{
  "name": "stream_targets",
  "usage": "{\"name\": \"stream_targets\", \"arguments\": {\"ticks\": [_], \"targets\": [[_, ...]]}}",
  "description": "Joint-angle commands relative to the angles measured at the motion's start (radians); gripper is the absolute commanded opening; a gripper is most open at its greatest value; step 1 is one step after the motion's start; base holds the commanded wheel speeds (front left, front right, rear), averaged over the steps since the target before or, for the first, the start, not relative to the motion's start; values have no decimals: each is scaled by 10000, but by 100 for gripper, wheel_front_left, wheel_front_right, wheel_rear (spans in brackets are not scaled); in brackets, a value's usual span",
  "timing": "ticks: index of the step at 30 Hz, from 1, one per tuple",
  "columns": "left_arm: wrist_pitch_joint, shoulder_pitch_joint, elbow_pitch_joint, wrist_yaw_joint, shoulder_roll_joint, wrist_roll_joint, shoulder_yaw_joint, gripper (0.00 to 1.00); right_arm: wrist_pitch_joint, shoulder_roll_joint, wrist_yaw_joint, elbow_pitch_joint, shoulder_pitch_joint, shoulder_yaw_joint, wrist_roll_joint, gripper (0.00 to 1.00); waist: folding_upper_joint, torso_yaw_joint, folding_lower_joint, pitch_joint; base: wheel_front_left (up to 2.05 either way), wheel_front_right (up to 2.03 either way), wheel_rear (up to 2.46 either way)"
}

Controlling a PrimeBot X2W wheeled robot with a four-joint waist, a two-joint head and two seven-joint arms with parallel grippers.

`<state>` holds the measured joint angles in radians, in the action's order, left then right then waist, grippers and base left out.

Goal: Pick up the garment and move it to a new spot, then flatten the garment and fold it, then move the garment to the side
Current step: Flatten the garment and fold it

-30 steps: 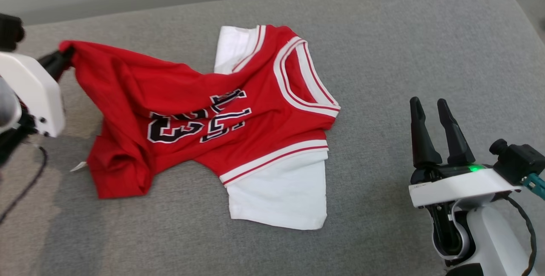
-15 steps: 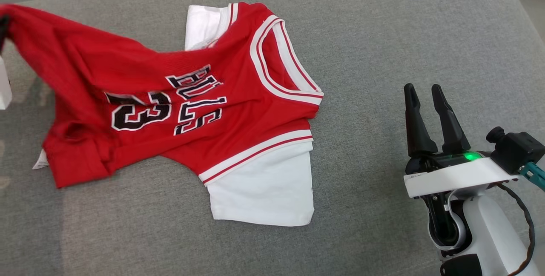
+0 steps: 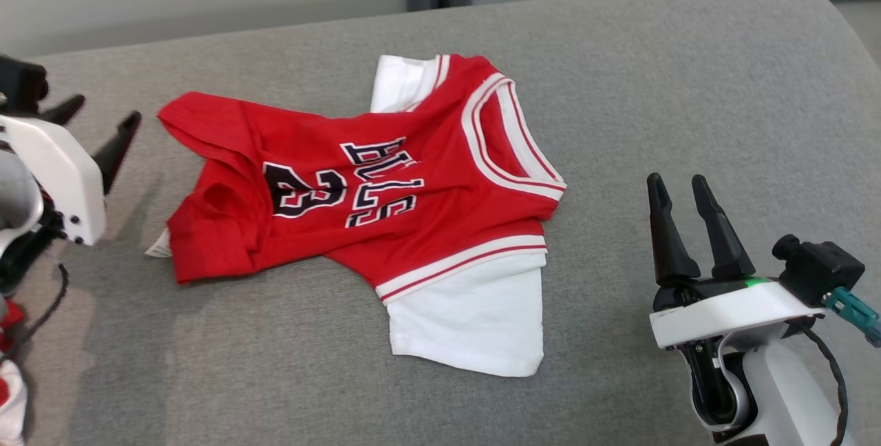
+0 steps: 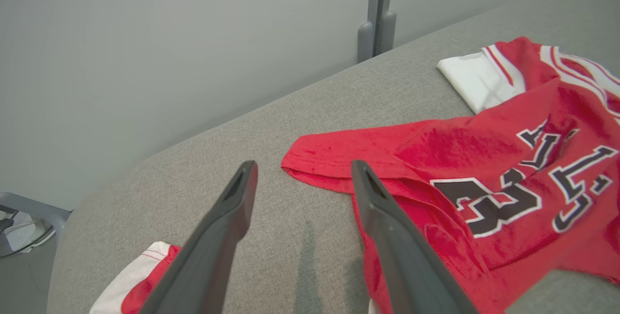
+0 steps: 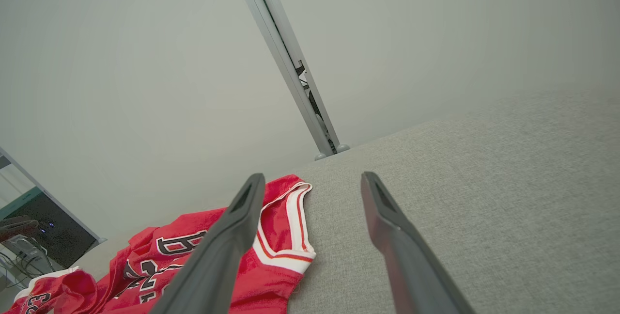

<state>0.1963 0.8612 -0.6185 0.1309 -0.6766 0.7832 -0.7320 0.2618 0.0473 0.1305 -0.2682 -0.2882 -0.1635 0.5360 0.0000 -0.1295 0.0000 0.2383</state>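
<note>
Garment (image 3: 385, 191): red, white sleeves, white-striped trim, black white-edged lettering. Cushion (image 3: 654, 88): grey.

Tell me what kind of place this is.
Probably an indoor lab or test room rather than a home. A red jersey lies on a broad grey upholstered surface. The surface sits against a bare pale wall with a metal post, and dark equipment with cables is nearby.

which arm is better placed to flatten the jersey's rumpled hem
Left: the open left claw sits just beside the crumpled hem of the red and white jersey; the right claw is apart, past its neckline.
</note>
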Motion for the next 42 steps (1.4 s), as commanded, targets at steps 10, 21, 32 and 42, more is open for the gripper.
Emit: {"name": "stream_targets", "arguments": {"ticks": [10,21,32,42], "targets": [[1963,-569,1851,-11,-703,2203,-1426,100,47,62,5,-47,114,-89,-128,100,0,399,0,-373,0,0,0],[1695,-64,2473,-11,-1568,3095,-2893,100,47,64,5,87,-305,-252,93,100,0,-303,0,338,0,0,0],[1604,530,2146,-11,-1759,4015,-4030,35,48,62,5,148,-489,-261,191,100,0,-703,0,674,0,0,0],[1608,884,2159,-11,-1809,4540,-4747,0,48,59,5,49,-313,-169,125,100,0,-437,0,326,0,0,0]]}}
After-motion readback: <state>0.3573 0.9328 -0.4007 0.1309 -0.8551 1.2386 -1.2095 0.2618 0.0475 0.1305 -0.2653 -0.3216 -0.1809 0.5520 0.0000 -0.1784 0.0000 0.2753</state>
